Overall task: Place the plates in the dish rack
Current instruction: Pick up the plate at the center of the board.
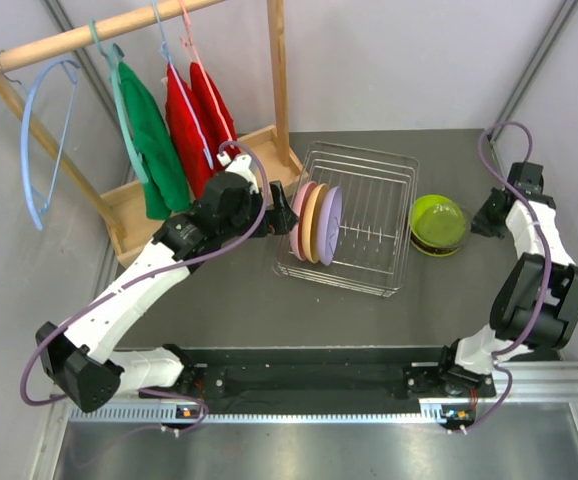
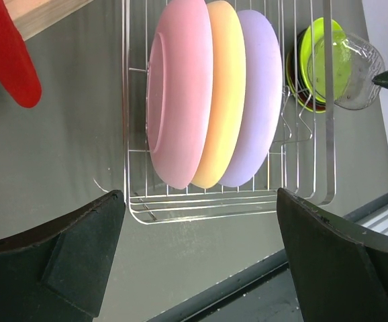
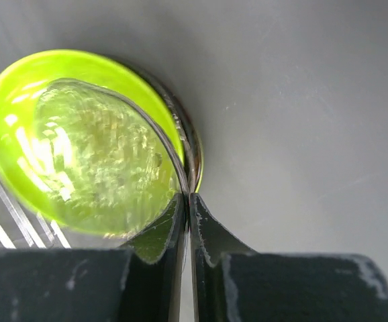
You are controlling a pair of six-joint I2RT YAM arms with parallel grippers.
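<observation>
Pinched together in the near foreground of the right wrist view, the right gripper has its two black fingers closed on the thin rim of the clear plate, with barely a sliver of plastic between them. That plate tops the stack just outside the dish rack on its right side. It lies over a lime green plate, with a dark plate showing as a narrow edge beneath.

The hold is the weak point. A grip this shallow on glossy plastic could let the plate swing or slide out once its weight comes off the stack. The lime plate might also cling and be dragged along. On the way over, a hanging edge could catch the rack's raised right wall, or knock the plates already standing inside.

The clear plate is see-through and shiny, rippled across its middle, so the lime colour glows through it. From the left wrist view it seems tipped up on the gripper's side.

Inside the rack, at its left end, the pink plate, orange-tan plate and lavender plate stand on edge, side by side. The left gripper hangs just outside the rack's left end, jaws spread wide and holding nothing.
</observation>
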